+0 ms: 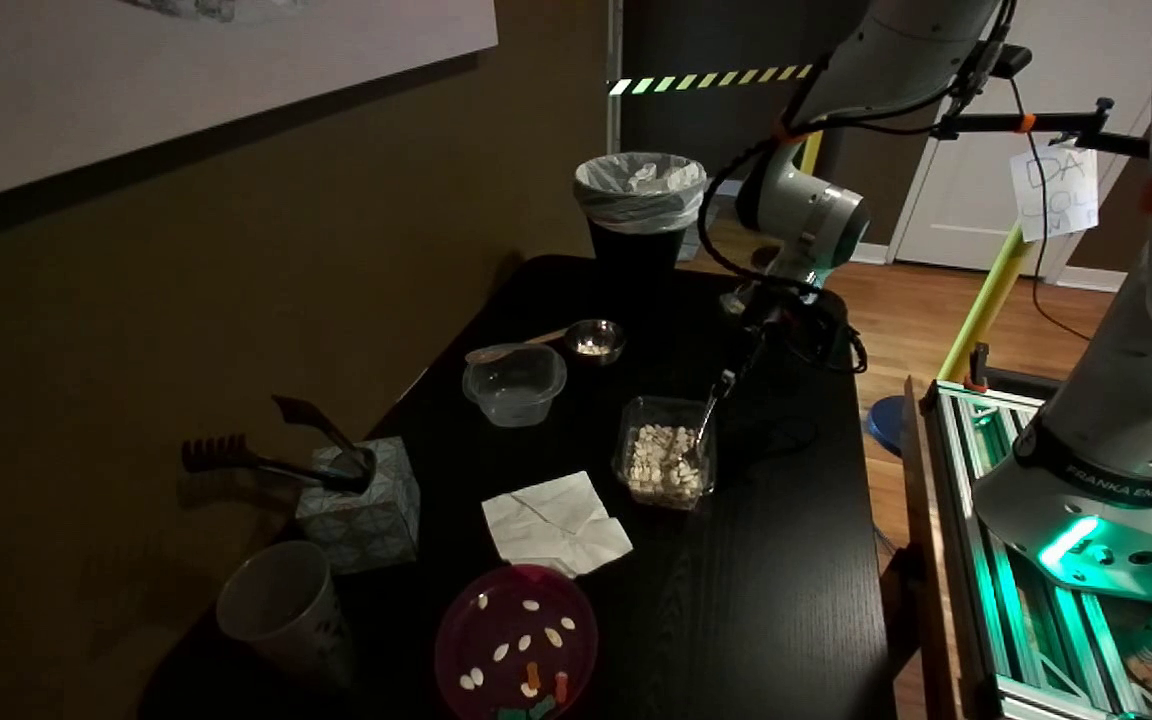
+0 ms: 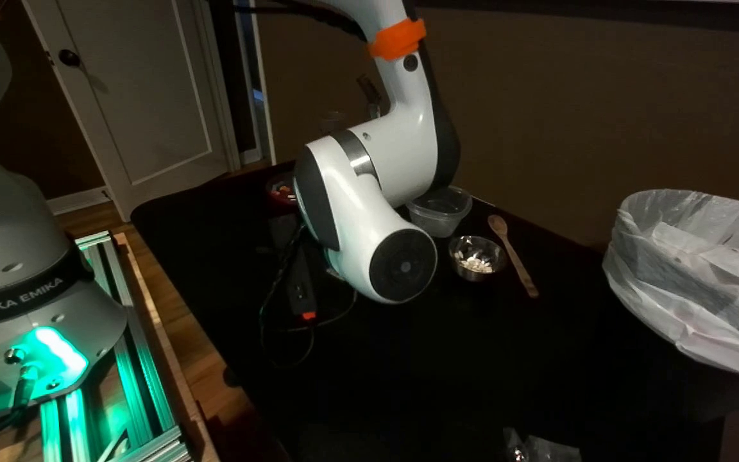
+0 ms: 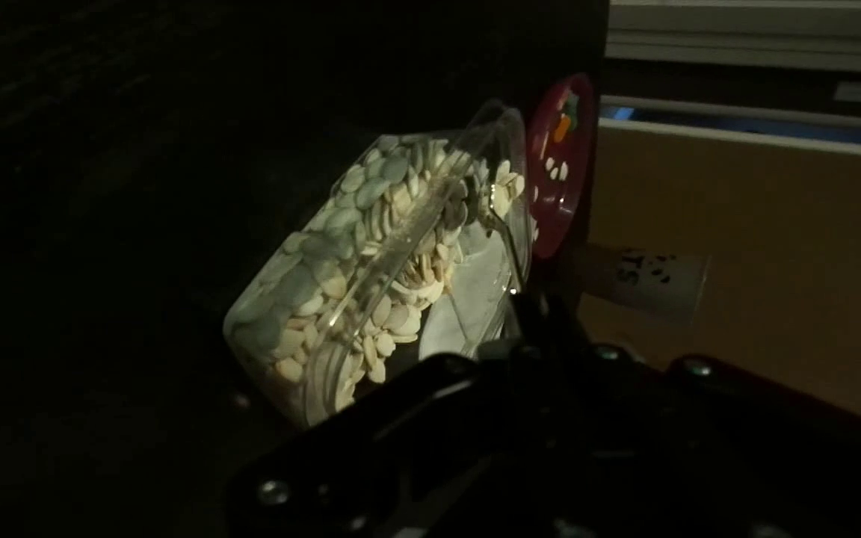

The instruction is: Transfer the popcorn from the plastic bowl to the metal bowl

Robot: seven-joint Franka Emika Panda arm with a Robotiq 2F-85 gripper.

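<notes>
A clear plastic container (image 1: 656,408) holds pale, seed-like pieces (image 1: 664,462), which I take as the popcorn. Both also show in the wrist view, container (image 3: 311,407) and pieces (image 3: 348,232). The small metal bowl (image 2: 480,276) holds a few white pieces; it also shows in an exterior view (image 1: 610,350). My gripper (image 3: 539,302) is shut on the handle of a metal spoon (image 3: 511,254), just beyond the container's rim. The spoon (image 1: 707,420) slants down into the container, its head among the pieces. The arm hides the container and gripper tips in an exterior view.
A round clear tub (image 1: 516,390) and a wooden spoon (image 2: 514,256) lie near the metal bowl. A napkin (image 1: 556,525), red plate (image 1: 456,640), tissue box (image 1: 361,525) with utensils and cup (image 1: 281,610) stand nearby. A lined trash bin (image 1: 641,205) is at the table's end.
</notes>
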